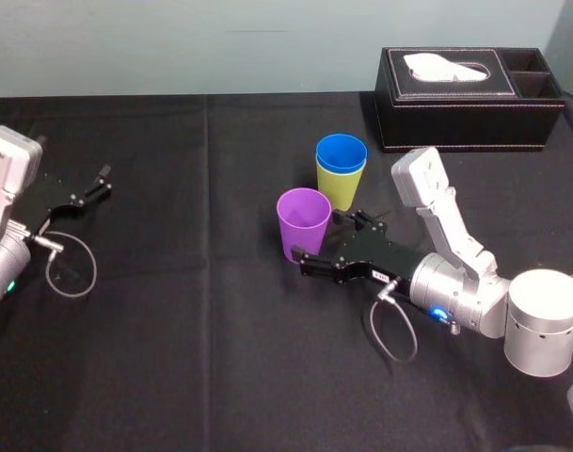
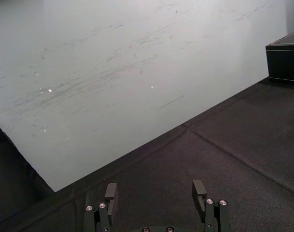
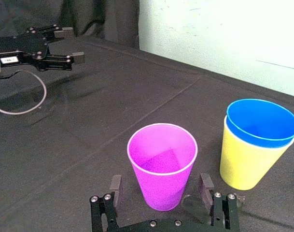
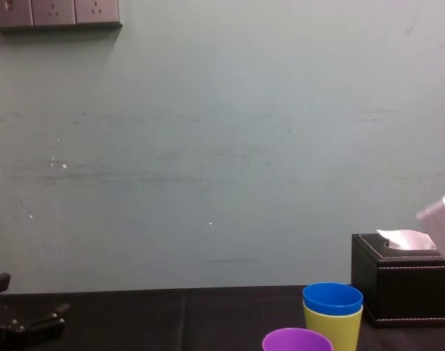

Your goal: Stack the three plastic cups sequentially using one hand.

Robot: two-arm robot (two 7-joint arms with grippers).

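Observation:
The purple cup stands upright mid-table. Just behind it to the right, the blue cup sits nested inside the yellow-green cup. My right gripper is open and low at the table. Its fingers flank the purple cup's lower part, with a small gap on each side. My left gripper is parked at the far left of the table, open and holding nothing.
A black tissue box stands at the back right, behind the cups. The table is covered in black cloth. A pale wall rises behind the table's far edge.

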